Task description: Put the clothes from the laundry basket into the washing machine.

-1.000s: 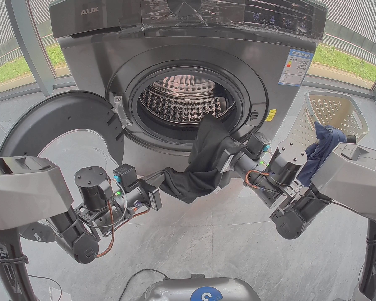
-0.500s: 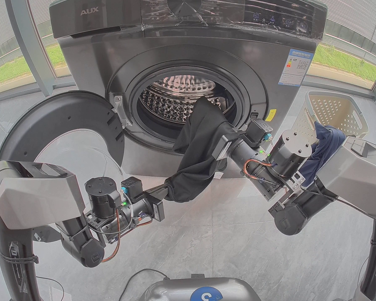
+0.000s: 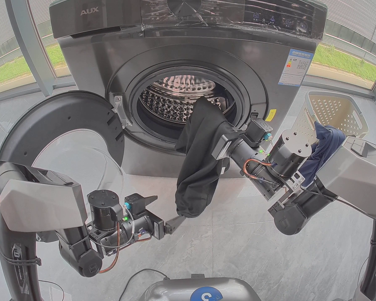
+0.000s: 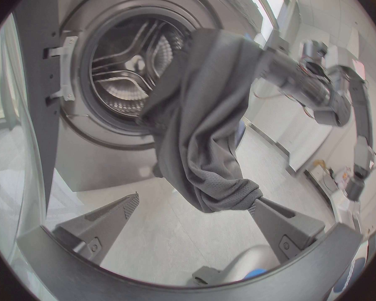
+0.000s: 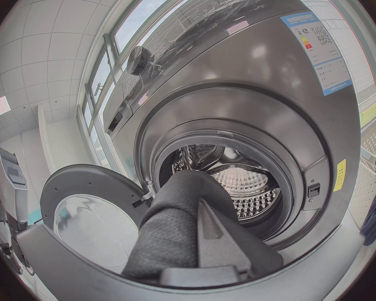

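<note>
A black garment [image 3: 198, 159] hangs from the lip of the washing machine's open drum [image 3: 181, 99] down toward the floor. My right gripper [image 3: 215, 141] is shut on its upper part at the drum's right rim, and the cloth drapes over the fingers [image 5: 215, 230]. In the left wrist view the garment [image 4: 204, 118] ends at one fingertip of my left gripper [image 4: 193, 200]. That gripper [image 3: 165, 212] is open, low over the floor, just below and left of the hanging end. A dark blue garment [image 3: 321, 147] lies over the laundry basket [image 3: 338, 109] at the right.
The round machine door [image 3: 58, 122] stands swung open to the left, above my left arm. Grey tiled floor [image 3: 221, 243] lies free in front of the machine. Windows run behind it on both sides.
The right gripper kept holding the black garment at the drum opening. The left gripper let go of its lower end and drew back downward, so the cloth now hangs straight down.
</note>
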You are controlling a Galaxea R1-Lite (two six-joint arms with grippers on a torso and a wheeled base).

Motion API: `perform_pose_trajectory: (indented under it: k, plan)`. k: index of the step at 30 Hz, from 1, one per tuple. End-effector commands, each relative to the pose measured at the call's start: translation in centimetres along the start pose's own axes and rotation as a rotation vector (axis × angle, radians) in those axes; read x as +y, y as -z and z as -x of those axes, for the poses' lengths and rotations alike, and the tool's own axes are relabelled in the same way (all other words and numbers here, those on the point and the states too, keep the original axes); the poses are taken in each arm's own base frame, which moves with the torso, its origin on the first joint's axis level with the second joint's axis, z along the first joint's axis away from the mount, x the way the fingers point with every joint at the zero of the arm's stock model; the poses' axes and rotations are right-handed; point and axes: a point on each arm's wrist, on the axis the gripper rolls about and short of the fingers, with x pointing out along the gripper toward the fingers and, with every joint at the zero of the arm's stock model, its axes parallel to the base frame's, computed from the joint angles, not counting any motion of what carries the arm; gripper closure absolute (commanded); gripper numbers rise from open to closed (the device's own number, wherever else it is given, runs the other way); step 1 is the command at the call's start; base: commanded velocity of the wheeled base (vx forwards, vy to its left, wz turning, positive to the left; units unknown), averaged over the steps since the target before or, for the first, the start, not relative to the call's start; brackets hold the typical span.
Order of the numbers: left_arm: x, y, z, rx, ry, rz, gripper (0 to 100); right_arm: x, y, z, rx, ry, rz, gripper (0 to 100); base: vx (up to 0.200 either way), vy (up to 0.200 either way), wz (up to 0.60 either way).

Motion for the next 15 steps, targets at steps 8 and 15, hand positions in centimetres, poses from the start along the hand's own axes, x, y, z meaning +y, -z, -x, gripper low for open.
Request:
perform_pose_trajectory:
  k: [8, 15]
  plan:
    - [-0.9, 1.8, 1.2, 0.092, 0.08, -0.035, 0, 0.1, 0.6, -0.3, -0.003, -0.002, -0.003, 100, 0.0, 0.0, 0.0]
    - [-1.1, 2.7, 2.0, 0.143, 0.085, -0.035, 0, -0.2, 0.3, -0.6, -0.023, 0.002, 0.0, 100, 0.0, 0.0, 0.0]
